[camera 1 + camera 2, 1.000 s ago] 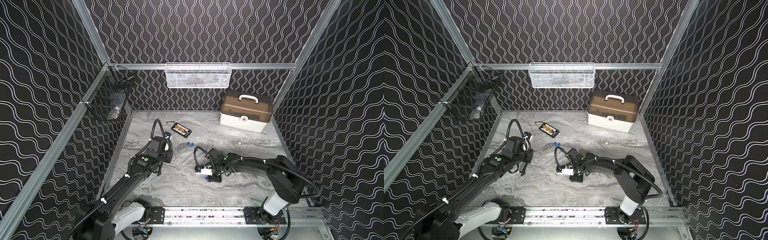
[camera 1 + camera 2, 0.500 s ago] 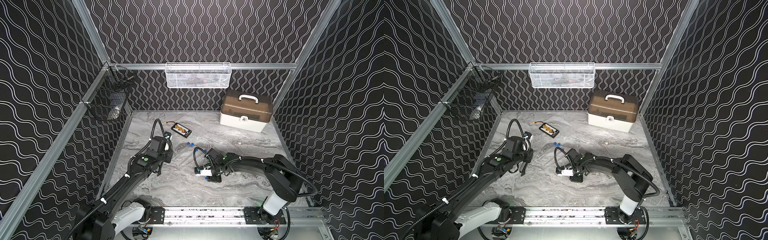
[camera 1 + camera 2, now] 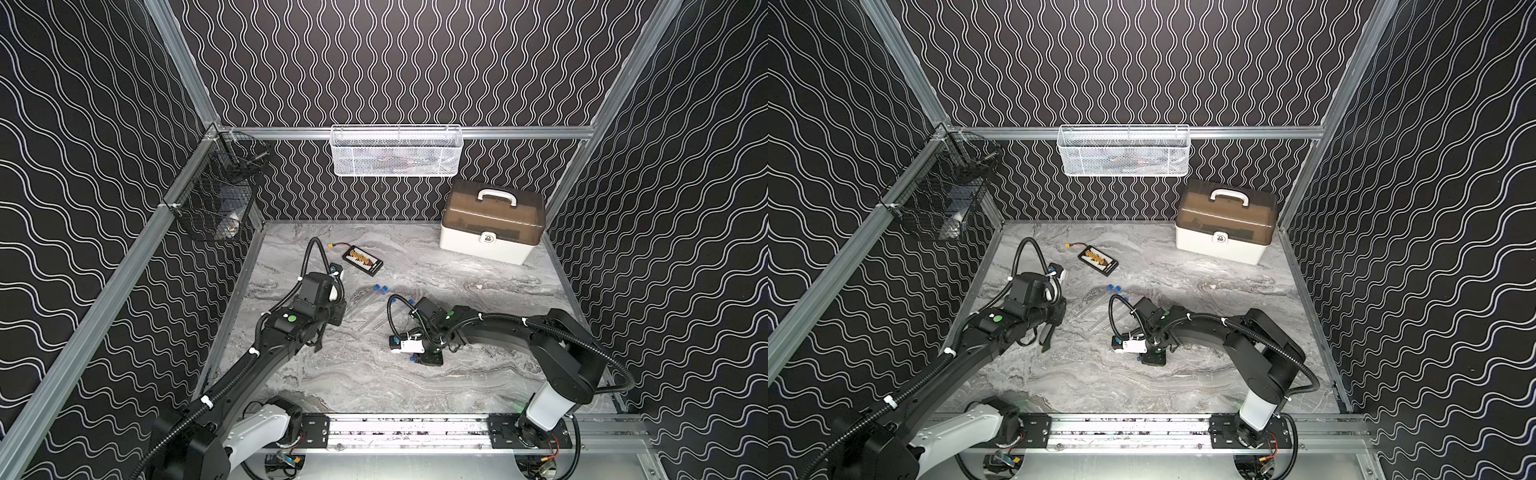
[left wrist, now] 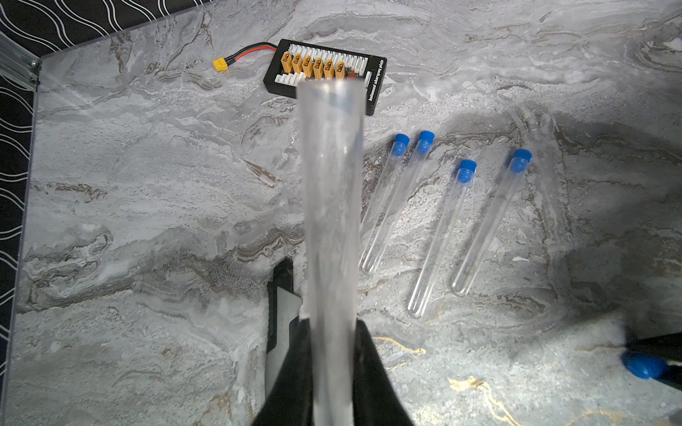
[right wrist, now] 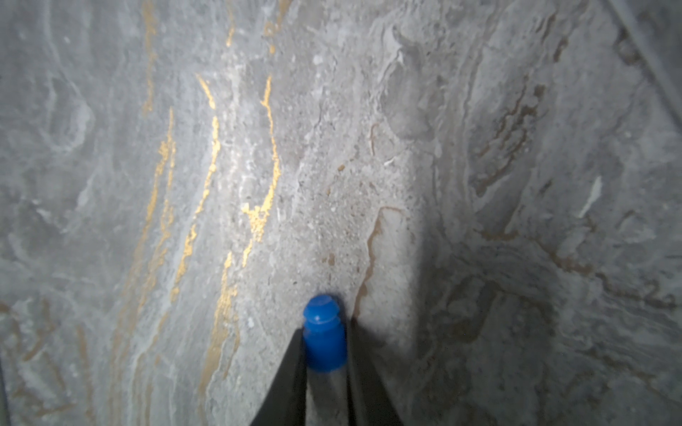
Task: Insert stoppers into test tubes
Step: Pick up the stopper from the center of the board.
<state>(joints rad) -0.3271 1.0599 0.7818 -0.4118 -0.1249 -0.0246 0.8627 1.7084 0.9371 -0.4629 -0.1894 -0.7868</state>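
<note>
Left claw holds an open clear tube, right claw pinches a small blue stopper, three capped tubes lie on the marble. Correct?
Not three: four thin clear tubes capped with blue stoppers lie on the grey marble table, as the left wrist view shows. The rest stands: left claw holds the open clear tube, right claw pinches the small blue stopper.

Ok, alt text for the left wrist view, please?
The left tool grips a clear, unstoppered test tube pointing away from the camera. Four tubes with blue stoppers lie on the grey marble beside it, a black connector board beyond.
</note>
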